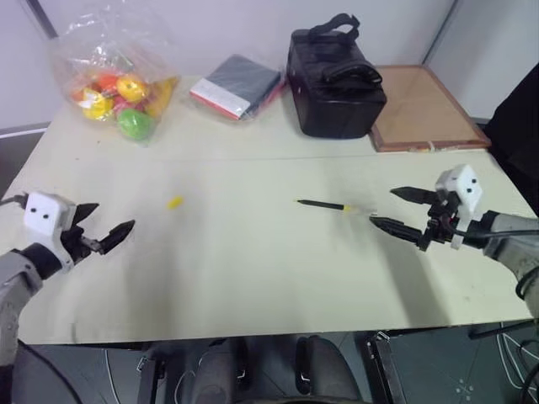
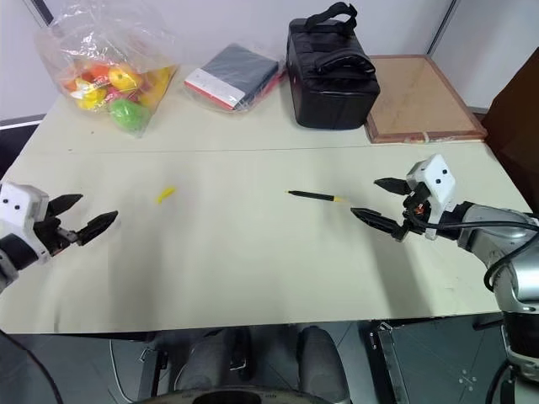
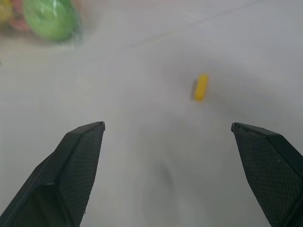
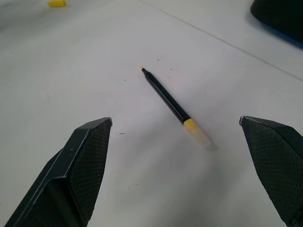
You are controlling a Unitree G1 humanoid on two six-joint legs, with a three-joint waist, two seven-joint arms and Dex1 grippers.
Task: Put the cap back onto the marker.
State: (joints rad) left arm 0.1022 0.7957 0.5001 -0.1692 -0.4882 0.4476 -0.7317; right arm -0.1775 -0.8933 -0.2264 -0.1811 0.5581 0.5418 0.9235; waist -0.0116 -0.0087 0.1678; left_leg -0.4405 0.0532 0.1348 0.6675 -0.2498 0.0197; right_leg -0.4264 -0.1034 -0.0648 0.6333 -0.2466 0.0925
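Two spread, empty pincers flank the bench: left pincer [image 1: 105,236] faces the cap [image 1: 174,202], right pincer [image 1: 402,210] the marker [image 1: 324,204]. Both look light, rigid, slippery; mid-barrel grip advisable.

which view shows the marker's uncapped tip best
The right wrist view: the marker lies full length, yellow band and pale tip clear. Both eye views show it as a thin dark line at mid-table.

Each arm ends in a white cube-shaped wrist housing [image 1: 44,214] with two dark round dots, mounted on grey forearm casing. The left gripper [image 1: 108,227] and right gripper [image 1: 397,208] carry two black tapered fingers [image 4: 80,175] (inner faces finely cross-hatched). Black cables run along the right forearm.
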